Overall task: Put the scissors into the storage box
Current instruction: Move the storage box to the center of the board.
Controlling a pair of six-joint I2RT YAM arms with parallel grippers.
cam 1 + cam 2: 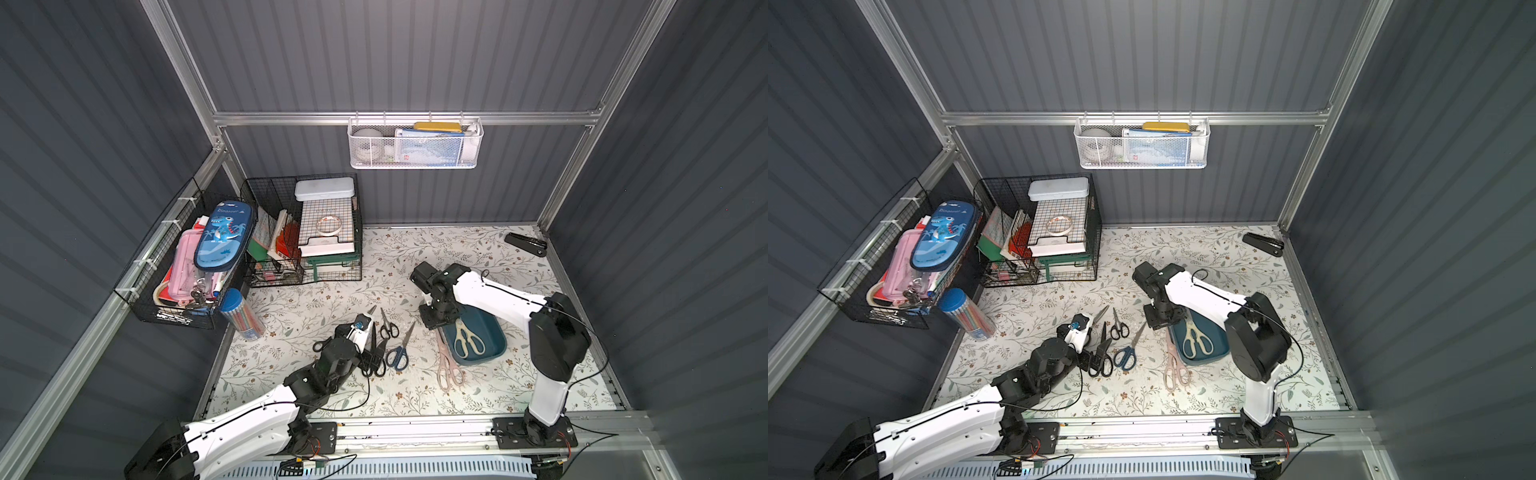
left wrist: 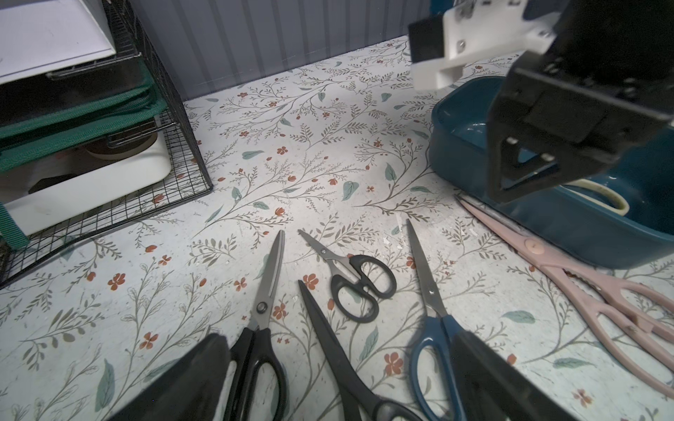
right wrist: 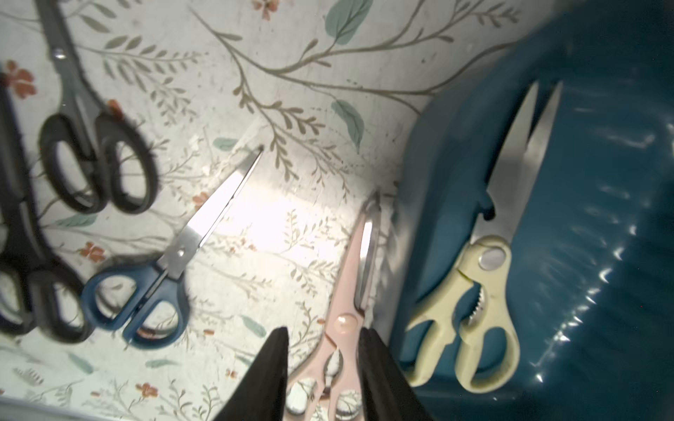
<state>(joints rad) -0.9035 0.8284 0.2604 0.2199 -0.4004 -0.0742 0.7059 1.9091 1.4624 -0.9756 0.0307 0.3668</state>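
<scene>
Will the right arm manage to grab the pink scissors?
Likely yes: the right gripper hangs open just above the pink scissors, nothing covering them, though the storage box wall sits close.

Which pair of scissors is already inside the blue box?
The cream kitchen shears: they alone lie inside the teal storage box; the pink shears and the rest lie outside it.

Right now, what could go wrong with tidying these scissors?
The pink shears lie right alongside the storage box wall, so the right claw may bump the box or grip poorly. The black scissors under the open left claw lie crowded together, so one grab might drag a neighbour.
</scene>
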